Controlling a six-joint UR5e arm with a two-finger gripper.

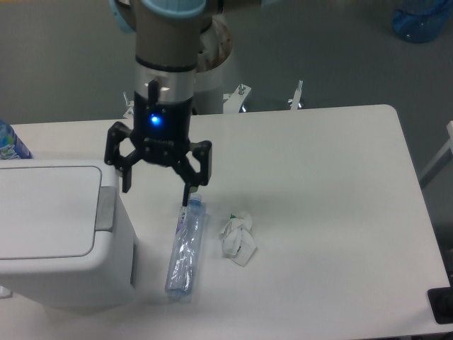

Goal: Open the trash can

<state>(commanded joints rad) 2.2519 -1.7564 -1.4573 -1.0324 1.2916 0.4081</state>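
Gripper (157, 190) hangs from the arm above the table (318, 177), fingers spread apart w/ nothing between them. We see one finger (125, 177) just over the right edge of the trash can (56, 234), near its grey push tab (105, 210); we judge that's deliberate, lining up to press the tab, since the flat white lid (46, 209) is still down. The trash can sits at the table's left, front corner, partly cut off by the frame. Beside it lies a clear plastic bottle (186, 248) on its side, and next to that a crumpled white wrapper (237, 237), prob. rubbish waiting for the bin. Table surface is plain white, smooth, matte. Beyond it, grey floor; a blue water jug (422, 20) at top right, blue-labelled item (10, 143) at far left.
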